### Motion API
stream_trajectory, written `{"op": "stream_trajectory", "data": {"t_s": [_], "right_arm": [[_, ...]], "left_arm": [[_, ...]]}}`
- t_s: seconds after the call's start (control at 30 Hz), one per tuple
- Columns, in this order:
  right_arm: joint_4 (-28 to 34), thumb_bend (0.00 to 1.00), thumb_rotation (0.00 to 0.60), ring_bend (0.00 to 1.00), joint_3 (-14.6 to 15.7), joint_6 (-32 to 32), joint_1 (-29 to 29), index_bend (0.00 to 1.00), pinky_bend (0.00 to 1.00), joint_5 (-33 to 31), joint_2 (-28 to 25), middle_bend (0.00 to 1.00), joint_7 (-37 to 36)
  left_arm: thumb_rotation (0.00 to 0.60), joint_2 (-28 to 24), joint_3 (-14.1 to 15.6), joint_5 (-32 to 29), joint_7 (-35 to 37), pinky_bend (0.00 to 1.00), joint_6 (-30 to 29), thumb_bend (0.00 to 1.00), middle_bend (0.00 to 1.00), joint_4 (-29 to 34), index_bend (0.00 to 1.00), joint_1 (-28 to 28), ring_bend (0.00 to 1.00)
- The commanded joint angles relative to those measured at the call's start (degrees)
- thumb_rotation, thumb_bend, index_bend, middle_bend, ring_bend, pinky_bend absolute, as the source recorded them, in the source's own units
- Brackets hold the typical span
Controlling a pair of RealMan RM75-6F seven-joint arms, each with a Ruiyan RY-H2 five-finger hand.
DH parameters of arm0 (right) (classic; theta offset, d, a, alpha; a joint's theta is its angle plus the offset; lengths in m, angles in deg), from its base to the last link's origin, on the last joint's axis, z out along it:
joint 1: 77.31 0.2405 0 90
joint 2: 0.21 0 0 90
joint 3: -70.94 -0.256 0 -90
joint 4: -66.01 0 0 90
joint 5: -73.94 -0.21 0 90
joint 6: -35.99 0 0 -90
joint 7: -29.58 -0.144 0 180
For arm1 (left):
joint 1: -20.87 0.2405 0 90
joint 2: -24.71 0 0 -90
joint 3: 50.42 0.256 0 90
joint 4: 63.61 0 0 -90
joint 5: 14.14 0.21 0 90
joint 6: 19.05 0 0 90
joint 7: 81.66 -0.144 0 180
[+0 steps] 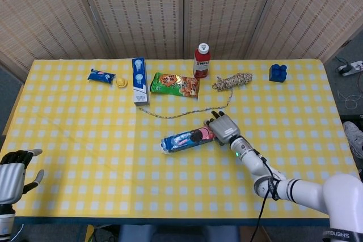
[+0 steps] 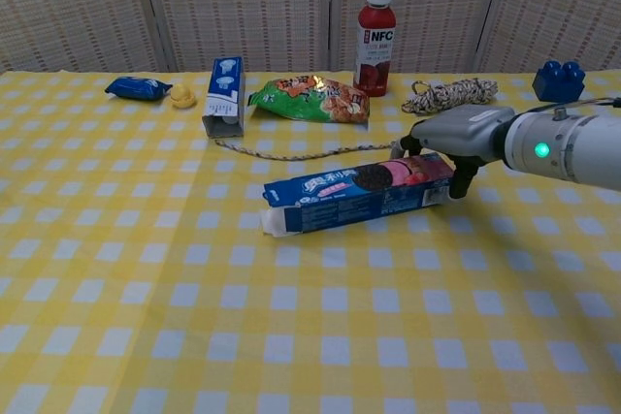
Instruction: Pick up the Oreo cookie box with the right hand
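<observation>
The Oreo cookie box (image 1: 187,139) (image 2: 355,191), long and blue with a pink right end, lies flat in the middle of the table. My right hand (image 1: 223,130) (image 2: 456,136) sits over its right end. Its fingers (image 2: 399,147) reach down behind the far side and the thumb (image 2: 458,179) presses at the near right corner, so the hand clasps that end. My left hand (image 1: 13,175) hangs off the near left table edge, holding nothing, with its fingers apart; only the head view shows it.
At the back stand a red NFC bottle (image 2: 375,29), a green snack bag (image 2: 310,99), a blue-white box (image 2: 223,95), a small blue packet (image 2: 137,88) and a blue block (image 2: 558,80). A rope (image 2: 448,95) trails from its coil just behind the Oreo box.
</observation>
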Motion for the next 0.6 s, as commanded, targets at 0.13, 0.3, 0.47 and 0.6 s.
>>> {"op": "stream_trajectory", "data": {"t_s": [0.13,0.3,0.47,0.6], "right_arm": [[5.4,0.33,0.6,0.13,-0.3,4.2,-0.9,0.3,0.14,1.3,-3.0,0.41,0.2],[13.0,0.33,0.6,0.14,-0.9,7.9,-1.9,0.32,0.14,3.7,-8.9,0.42,0.1],[21.4,0.33,0.6,0.15,-2.4,12.2,-2.8,0.32,0.14,6.8,-16.0,0.42,0.1],[27.6,0.33,0.6,0.17,-2.6,11.5,-2.6,0.33,0.14,7.2,-22.7,0.43,1.2]], "left_arm": [[0.6,0.1,-0.1,-0.1,0.1,0.22,0.1,0.34,0.35,-0.3,0.38,0.0,0.27],[0.6,0.2,-0.1,-0.1,0.2,0.22,0.2,0.34,0.35,-0.6,0.38,0.0,0.27],[0.6,0.2,-0.2,0.1,0.3,0.22,0.2,0.34,0.35,-0.6,0.38,-0.1,0.27],[0.6,0.0,-0.1,0.0,0.2,0.22,0.4,0.34,0.35,-0.5,0.38,-0.1,0.27]]}}
